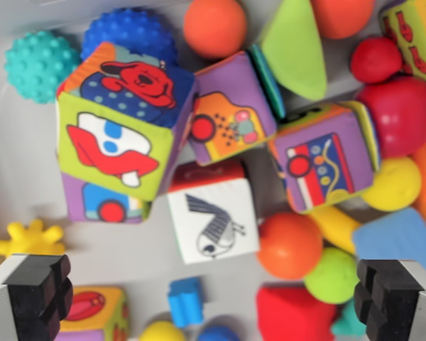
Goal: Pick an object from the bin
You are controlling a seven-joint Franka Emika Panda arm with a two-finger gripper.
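I look straight down into a grey bin (14, 177) full of toys. My gripper (213, 298) is open: one black fingertip (39, 295) shows at the bottom left of the wrist view, the other at the bottom right, and nothing is held between them. Above the gap lies a white cube with a bird drawing (213, 220). To its upper left a soft cube with a red plane and a red dog (121, 124) rests on another soft cube. An orange ball (290, 245) sits just right of the white cube.
Two purple soft cubes (231, 106) (325, 160) lie in the middle. A blue knobbly ball (131, 32), a teal knobbly ball (39, 64), a yellow star shape (30, 238), a small blue block (184, 300), a red block (295, 312) and a green ball (334, 275) crowd around.
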